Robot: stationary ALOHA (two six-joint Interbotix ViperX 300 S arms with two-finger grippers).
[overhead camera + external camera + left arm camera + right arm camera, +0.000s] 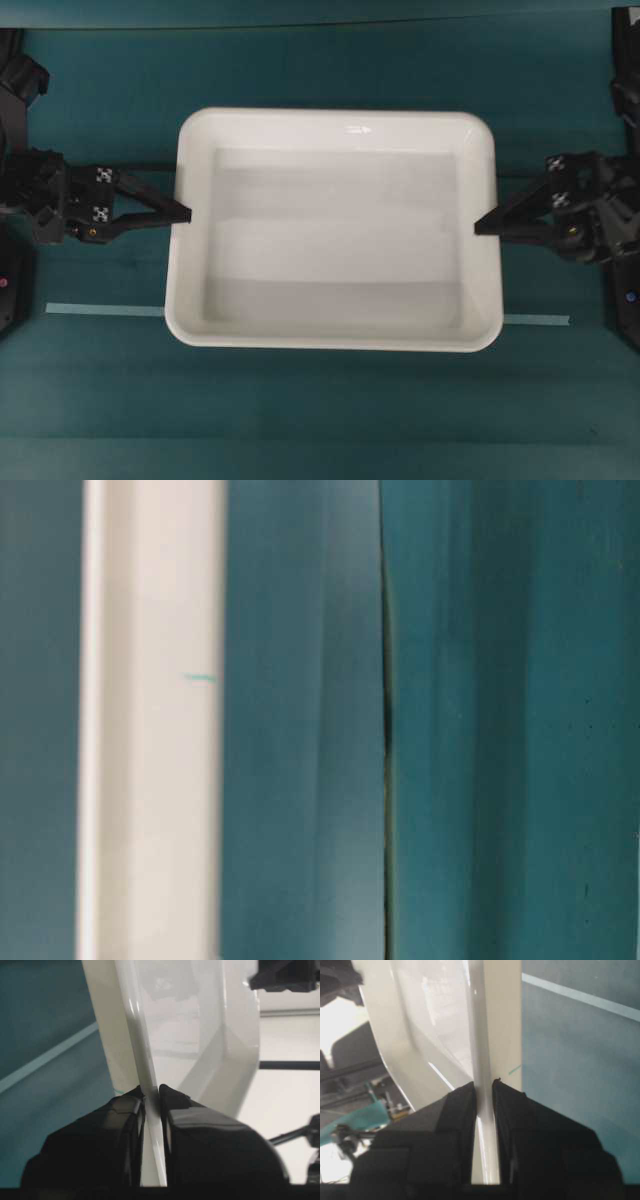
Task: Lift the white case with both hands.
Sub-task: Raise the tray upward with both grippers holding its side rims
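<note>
The white case sits in the middle of the overhead view, long sides running left to right, over a teal table surface. Its flat inside holds nothing but a glare spot near the far rim.

The left gripper reaches in from the left edge and meets the case at the middle of its left short side. In the left wrist view its two black fingers stand nearly together with the thin white rim pinched between them — one finger outside the wall, the other inside. The right gripper does the same from the opposite side; in the right wrist view its fingers close on the rim with only the plastic edge between the pads. Both pincers are therefore narrowed onto the case itself.

A pale strip of tape lies on the table, showing to the left of the case and again to its right at; the case covers the stretch between. A dark seam in the table runs out from behind the case near the left arm. Nothing else stands near the case.

The table-level view is blurred: a broad white band, presumably the case's side wall, and teal beyond it with one dark vertical line.
</note>
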